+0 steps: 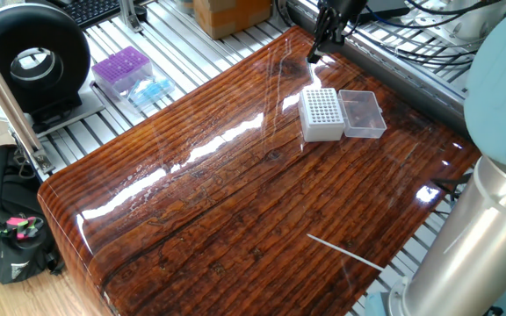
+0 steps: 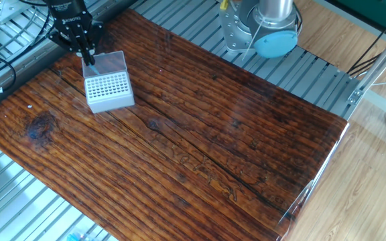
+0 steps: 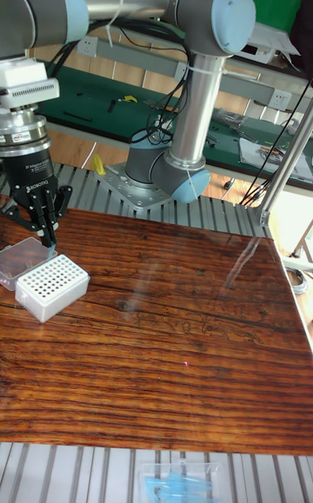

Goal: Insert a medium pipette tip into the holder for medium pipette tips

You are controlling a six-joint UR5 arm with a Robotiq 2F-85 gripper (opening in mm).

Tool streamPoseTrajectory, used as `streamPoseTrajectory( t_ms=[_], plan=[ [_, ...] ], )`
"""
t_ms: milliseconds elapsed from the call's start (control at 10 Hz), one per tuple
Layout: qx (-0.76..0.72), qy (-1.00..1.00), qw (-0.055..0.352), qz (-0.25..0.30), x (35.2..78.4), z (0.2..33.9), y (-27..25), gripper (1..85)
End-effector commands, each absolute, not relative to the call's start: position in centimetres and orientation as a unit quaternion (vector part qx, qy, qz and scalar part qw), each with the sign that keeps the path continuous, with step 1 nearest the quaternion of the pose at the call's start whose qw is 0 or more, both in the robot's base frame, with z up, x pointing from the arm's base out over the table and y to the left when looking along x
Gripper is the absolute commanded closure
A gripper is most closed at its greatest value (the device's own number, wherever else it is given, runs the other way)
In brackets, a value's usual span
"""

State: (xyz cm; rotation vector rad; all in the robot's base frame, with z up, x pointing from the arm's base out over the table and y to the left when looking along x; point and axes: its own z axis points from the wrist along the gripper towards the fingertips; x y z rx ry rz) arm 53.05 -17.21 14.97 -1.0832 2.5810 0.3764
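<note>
Hovering above the far end of the holder for medium pipette tips (image 2: 110, 91), the jaws (image 2: 87, 55) were pinched narrow on the medium pipette tip (image 2: 90, 64), and that was the whole story of the moment. The tip slanted down out of the jaws, its long axis clearly tilted, a pale sliver just visible against the clear lid (image 2: 110, 61) in the other fixed view. In the tall fixed view the same tip (image 3: 53, 248) pointed down just above the holder (image 3: 51, 286), its lower end not yet in any hole as far as I could tell.

So the relation that mattered: the grid of holes lay directly below and a touch toward the camera from the jaws, with the lid off to one side of the box. In one fixed view the holder (image 1: 321, 114) sat on the tabletop (image 1: 235, 193) with the jaws (image 1: 317, 53) up and behind it, apart from it.

My read was that the carry was nearly over and the lowering was what remained. Once the tip was vertical, a straight drop would do, provided it lined up with one hole; the holes were small and close-set, so a slight offset could land it on the grid between them.
</note>
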Motion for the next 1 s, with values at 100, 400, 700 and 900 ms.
streamPoseTrajectory(
  t_ms=[100,400,700,900],
  plan=[
    [-0.362,0.903,0.189,0.132,54.3,15.1,-15.5,84.7],
    [-0.365,0.901,0.194,0.130,54.5,14.2,-15.6,84.7],
    [-0.366,0.899,0.201,0.129,55.0,14.1,-15.4,84.7],
    [-0.363,0.899,0.204,0.137,55.2,13.7,-14.8,84.7]
  ],
)
